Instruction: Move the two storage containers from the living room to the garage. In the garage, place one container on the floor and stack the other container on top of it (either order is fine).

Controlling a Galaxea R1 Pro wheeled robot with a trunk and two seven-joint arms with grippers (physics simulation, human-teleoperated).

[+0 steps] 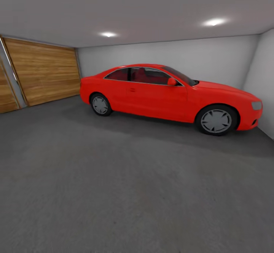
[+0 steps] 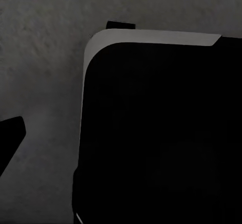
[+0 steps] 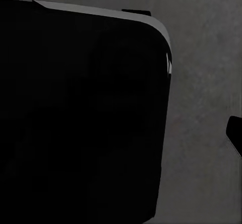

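I am in the garage, looking over its dark grey concrete floor (image 1: pixel 114 192). The two storage containers and the living room are out of view. In the left wrist view, one dark fingertip (image 2: pixel 10 138) of my left gripper juts over the floor (image 2: pixel 40 57), beside my black base (image 2: pixel 161 133). The right wrist view likewise has a dark fingertip (image 3: pixel 235 133) at its edge, next to the base (image 3: pixel 80 113). Nothing is seen between the fingers, and how the jaws stand is not visible.
A red car (image 1: pixel 160 93) is parked along the far white wall, nose toward the right wall. A wooden garage door (image 1: pixel 45 74) fills the left side. Two ceiling spotlights (image 1: pixel 108 34) are lit. Open floor stretches between me and the car.
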